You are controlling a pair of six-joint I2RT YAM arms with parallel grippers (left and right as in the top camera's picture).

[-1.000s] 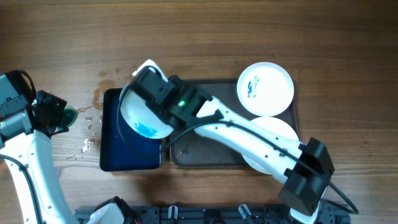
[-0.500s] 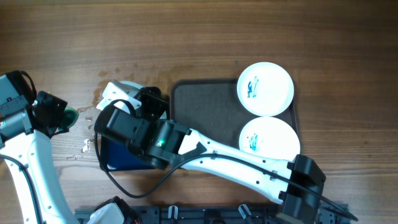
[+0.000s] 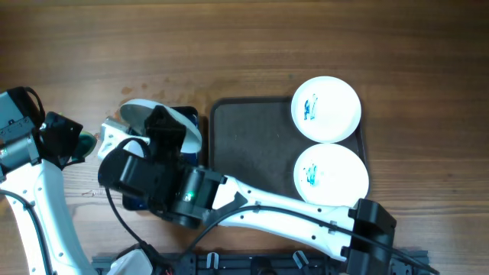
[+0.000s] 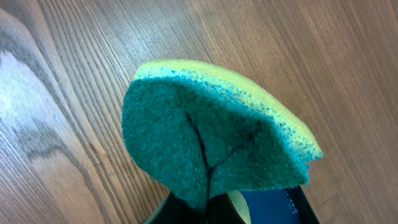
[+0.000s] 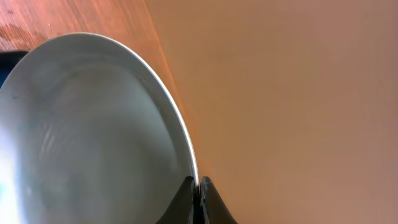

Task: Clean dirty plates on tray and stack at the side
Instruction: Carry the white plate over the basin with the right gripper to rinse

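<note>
- Over the last second the right arm has swung left. It has carried the pale blue round plate (image 3: pixel 157 122) off the middle of the dark blue rectangular basin (image 3: pixel 192 116), and the plate now hangs tilted over the basin's far-left corner. I judge this plate wiped and bound for the stacking spot at the side.
- The right tool (image 5: pixel 196 186) is pinching that plate by its rim. The face towards the wrist camera shows no scribble.
- The left tool (image 3: pixel 76 141) is clamped on a green-and-yellow sponge (image 4: pixel 211 137), above the wooden bench (image 3: pixel 244 46) near its left edge.
- The basin lies mostly under the right arm, so its contents cannot be told.
- The dark grey-brown rectangular tray (image 3: pixel 252 145) is bare on its left. The nearer white plate (image 3: pixel 331 174) sits at its near-right corner and the farther white plate (image 3: pixel 326 108) at its far-right corner. Both carry teal scribbles, so two remain to clean.
</note>
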